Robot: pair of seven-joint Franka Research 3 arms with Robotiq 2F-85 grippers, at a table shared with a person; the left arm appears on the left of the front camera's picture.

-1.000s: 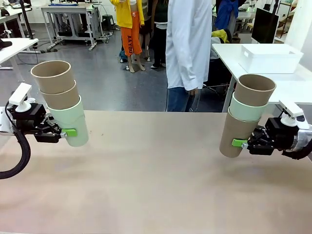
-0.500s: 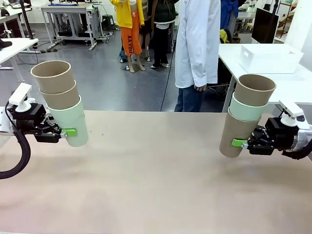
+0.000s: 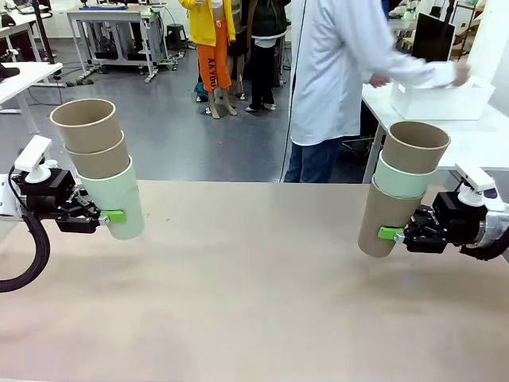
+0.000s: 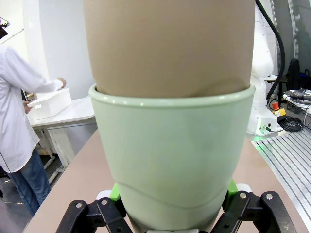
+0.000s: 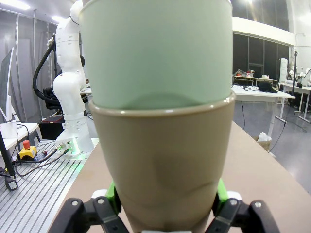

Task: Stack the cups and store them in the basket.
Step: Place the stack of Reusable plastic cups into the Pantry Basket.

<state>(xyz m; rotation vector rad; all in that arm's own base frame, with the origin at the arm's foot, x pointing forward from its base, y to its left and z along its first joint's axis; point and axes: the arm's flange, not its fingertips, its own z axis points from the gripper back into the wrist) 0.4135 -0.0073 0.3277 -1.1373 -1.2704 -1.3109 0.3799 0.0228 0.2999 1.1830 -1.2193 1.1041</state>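
Over matte tan tabletop (image 3: 254,286), left tool (image 3: 112,216) and right tool (image 3: 392,233) each clamp three nested tapered cups (image 3: 99,163).

This is a robotics lab in a wide, open hall. A white robot arm (image 5: 68,92) stands bolted to a slotted aluminium plate (image 5: 34,194) beside the counter (image 3: 254,278). A red emergency-stop button (image 5: 27,149) and loose cables (image 5: 43,158) lie next to it. Past the counter's far edge is a grey floor (image 3: 183,135) with metal-framed workbenches (image 3: 119,14). There is also a dark monitor (image 3: 433,40) on a white table (image 3: 485,145), and a person in a white lab coat (image 3: 334,72).
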